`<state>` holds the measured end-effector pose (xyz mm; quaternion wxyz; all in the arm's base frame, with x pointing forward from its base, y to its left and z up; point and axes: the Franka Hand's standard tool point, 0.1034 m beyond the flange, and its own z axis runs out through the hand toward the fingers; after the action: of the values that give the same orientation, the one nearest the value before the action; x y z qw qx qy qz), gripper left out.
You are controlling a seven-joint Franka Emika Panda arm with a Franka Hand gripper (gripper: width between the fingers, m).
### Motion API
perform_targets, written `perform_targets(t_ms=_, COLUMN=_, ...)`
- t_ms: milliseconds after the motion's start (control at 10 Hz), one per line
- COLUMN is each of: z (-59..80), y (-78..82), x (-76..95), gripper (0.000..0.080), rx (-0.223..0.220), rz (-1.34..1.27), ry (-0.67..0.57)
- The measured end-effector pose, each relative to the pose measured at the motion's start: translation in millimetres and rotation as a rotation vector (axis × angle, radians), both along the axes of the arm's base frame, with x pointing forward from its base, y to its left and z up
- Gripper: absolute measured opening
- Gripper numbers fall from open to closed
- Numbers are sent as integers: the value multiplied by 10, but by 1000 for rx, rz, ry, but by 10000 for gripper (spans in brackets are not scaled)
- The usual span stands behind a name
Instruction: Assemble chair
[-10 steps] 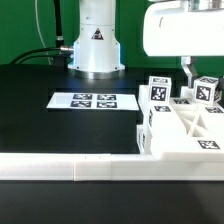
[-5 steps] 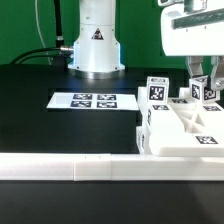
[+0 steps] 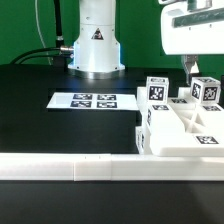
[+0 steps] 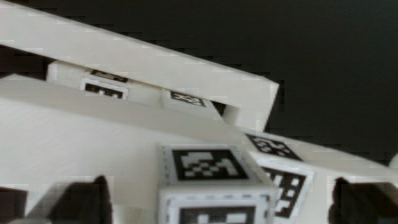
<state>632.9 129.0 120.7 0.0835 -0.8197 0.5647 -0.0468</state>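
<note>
The chair parts are white plastic with black-and-white tags and sit at the exterior view's right. An X-braced flat panel [image 3: 190, 135] lies there, with a tagged block [image 3: 157, 91] and a second tagged block [image 3: 206, 91] behind it. My gripper [image 3: 200, 70] hangs just above the second block. In the wrist view that block [image 4: 222, 185] sits between my two dark fingers [image 4: 71, 202], with a gap on each side. My gripper [image 4: 222, 205] is open and holds nothing. The slanted panel bars [image 4: 160, 60] fill the rest of the wrist view.
The marker board [image 3: 82, 100] lies flat on the black table in front of the robot base [image 3: 95, 45]. A long white border rail [image 3: 70, 167] runs along the table's near edge. Black cables [image 3: 45, 55] lie at the back left.
My gripper has stayed over the second tagged block. It opened wider and now sits at the same height. The block has turned and the panel has shifted slightly.
</note>
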Motion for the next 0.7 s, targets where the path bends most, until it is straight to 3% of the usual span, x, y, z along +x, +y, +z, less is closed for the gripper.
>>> perform_targets(t_ms=400, z=-2, y=-7, x=0, gripper=648, rx=-49, rz=273, ry=-23)
perform_targets(t_ms=700, z=-22, y=-18, x=-15, gripper=648, rx=-131, rz=701, ry=-50)
